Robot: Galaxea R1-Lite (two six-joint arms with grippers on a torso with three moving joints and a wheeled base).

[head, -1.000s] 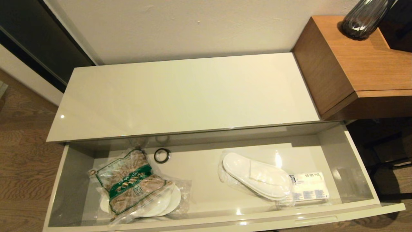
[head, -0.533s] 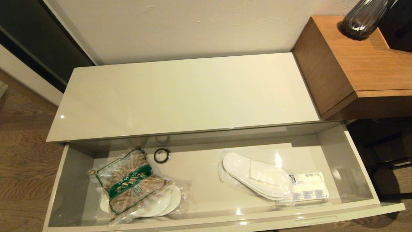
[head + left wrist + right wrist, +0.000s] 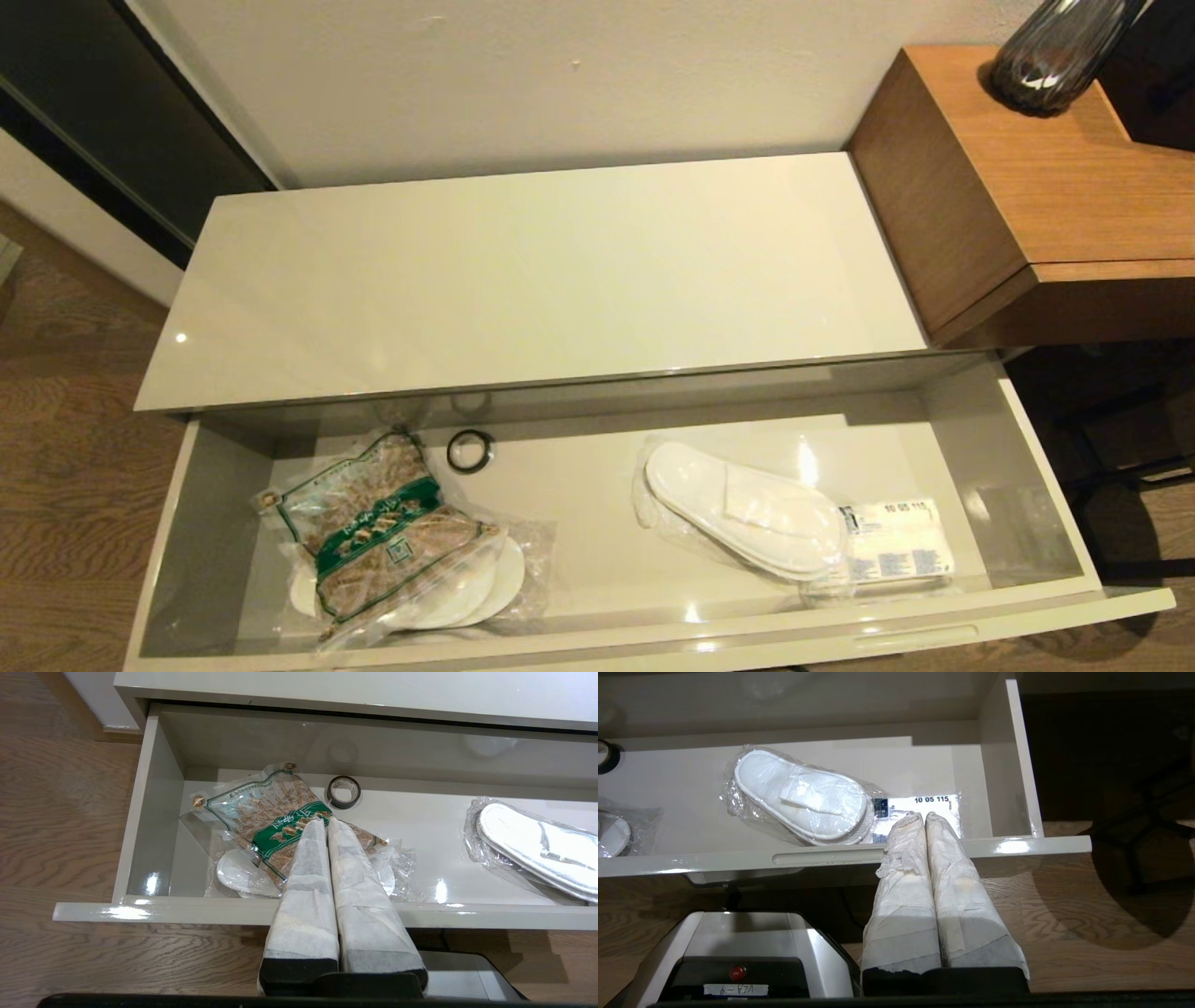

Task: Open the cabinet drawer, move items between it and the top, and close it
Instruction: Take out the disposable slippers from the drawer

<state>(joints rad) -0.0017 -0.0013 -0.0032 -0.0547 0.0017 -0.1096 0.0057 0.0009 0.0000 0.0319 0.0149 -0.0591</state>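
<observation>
The cabinet drawer (image 3: 1055,448) stands pulled out below the glossy cream top (image 3: 541,280), which is bare. In the drawer's right half lie white slippers in clear wrap (image 3: 742,509) and, touching them, a flat white packet with a dark blue label (image 3: 896,551). Both arms hang back in front of the drawer, outside the head view. My left gripper (image 3: 325,821) is shut and empty, short of the drawer front (image 3: 187,907). My right gripper (image 3: 923,815) is shut and empty too, its tips above the front rail by the packet (image 3: 934,800) and the slippers (image 3: 803,795).
A green-labelled clear bag of brown contents (image 3: 378,537) lies over a second wrapped white pair (image 3: 485,588) in the drawer's left half, beside a small black ring (image 3: 470,450). A taller wood-grain block (image 3: 1046,177) with a dark vase (image 3: 1060,51) adjoins the top on the right. Wood floor surrounds.
</observation>
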